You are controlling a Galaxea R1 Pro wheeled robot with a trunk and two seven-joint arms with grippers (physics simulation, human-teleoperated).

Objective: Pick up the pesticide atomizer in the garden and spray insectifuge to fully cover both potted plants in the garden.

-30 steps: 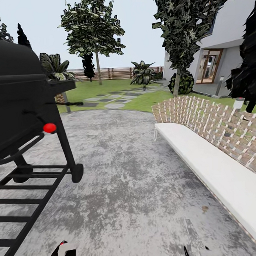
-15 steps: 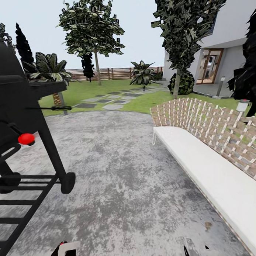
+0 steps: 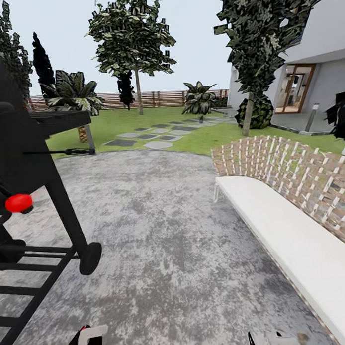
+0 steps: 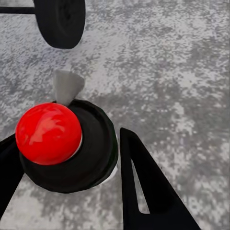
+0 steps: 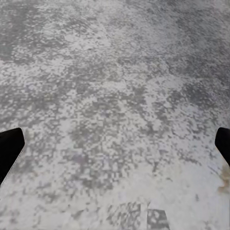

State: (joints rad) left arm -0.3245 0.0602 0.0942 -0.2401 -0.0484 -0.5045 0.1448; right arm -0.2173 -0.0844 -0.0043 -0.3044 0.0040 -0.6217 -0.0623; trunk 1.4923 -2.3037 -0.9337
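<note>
Camera's swung a bit since earlier, grill sliding further left. Right gripper fingers apart, left gripper fingers apart too. I'd steer between grill and bench toward the lawn.

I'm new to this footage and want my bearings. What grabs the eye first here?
A big black grill on wheels looms at the left of the head view, with a bright red knob on its frame. On the right, a long white bench with a woven back runs along the grey paved patio. Beyond lie a green lawn with stepping stones, trees and a brown fence.
</note>
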